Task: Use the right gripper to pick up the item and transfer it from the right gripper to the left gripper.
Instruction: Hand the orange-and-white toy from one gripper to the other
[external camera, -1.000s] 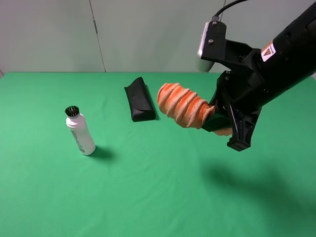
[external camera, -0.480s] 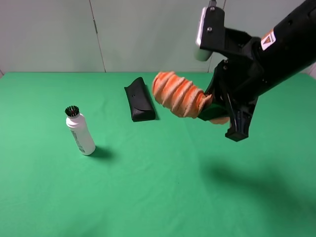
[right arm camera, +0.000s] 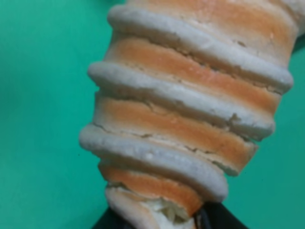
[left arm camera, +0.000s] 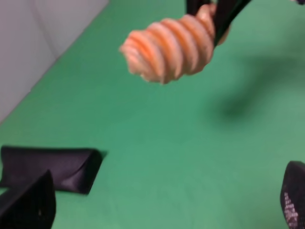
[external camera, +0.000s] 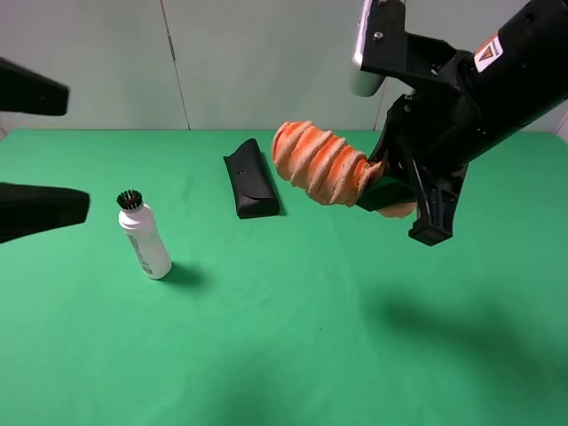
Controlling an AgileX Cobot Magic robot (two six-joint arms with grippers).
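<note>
The green table [external camera: 293,337] carries a flat black case [external camera: 251,180] and an upright white bottle [external camera: 147,240].

Orange-striped item [right arm camera: 190,109] against green tabletop [right arm camera: 38,95]

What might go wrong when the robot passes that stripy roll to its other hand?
The right gripper pinches the item only at one end, so it might slip or bend when the open left gripper grabs it. If it dipped low, the left gripper could also knock over the white bottle.
</note>
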